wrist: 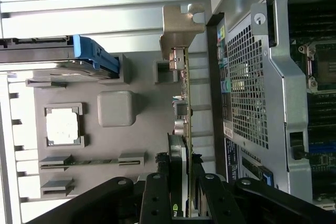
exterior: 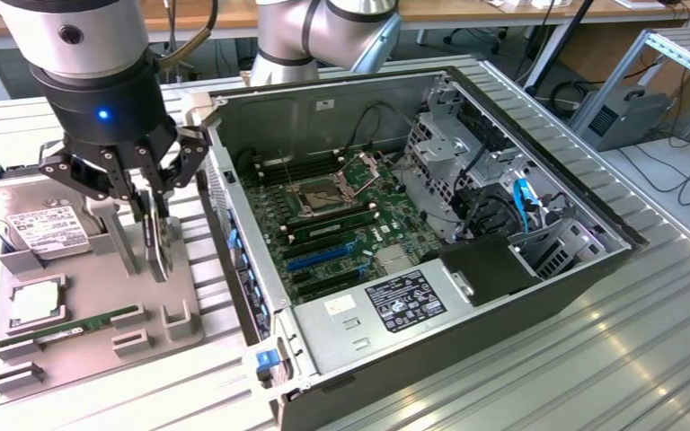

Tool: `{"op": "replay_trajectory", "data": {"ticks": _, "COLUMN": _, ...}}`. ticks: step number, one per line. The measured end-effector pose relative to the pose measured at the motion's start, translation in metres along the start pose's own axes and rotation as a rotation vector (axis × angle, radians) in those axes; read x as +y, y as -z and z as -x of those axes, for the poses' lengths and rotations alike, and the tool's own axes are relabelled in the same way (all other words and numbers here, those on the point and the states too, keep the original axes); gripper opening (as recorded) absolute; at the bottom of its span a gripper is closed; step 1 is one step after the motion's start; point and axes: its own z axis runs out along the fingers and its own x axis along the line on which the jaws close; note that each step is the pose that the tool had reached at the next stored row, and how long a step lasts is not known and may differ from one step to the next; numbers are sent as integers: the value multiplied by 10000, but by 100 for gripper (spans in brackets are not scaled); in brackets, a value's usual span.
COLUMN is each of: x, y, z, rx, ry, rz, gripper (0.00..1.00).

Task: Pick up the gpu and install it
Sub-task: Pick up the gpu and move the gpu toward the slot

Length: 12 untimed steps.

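The pincer (exterior: 144, 199) grips the gpu (exterior: 161, 244), which stands on edge over the grey tray (exterior: 93, 346), just beside the open computer case (exterior: 465, 260). The fingers hide the card's upper part. Whether its lower edge sits in the tray's slot is unclear.

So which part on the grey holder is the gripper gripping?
The gpu, standing on edge in the gripper; the hard drive, CPU and RAM stick sit untouched.
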Motion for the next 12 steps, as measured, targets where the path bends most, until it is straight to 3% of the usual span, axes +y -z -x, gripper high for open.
{"op": "replay_trajectory", "data": {"ticks": 5, "x": 2, "y": 36, "z": 1, "rx": -1, "ry": 1, "rz": -2, "gripper": 27}}
{"op": "replay_trajectory", "data": {"ticks": 7, "x": 2, "y": 40, "z": 1, "rx": -4, "ry": 2, "rz": -51, "gripper": 27}}
{"op": "replay_trajectory", "data": {"ticks": 12, "x": 2, "y": 43, "z": 1, "rx": -35, "ry": 15, "rz": -480, "gripper": 27}}
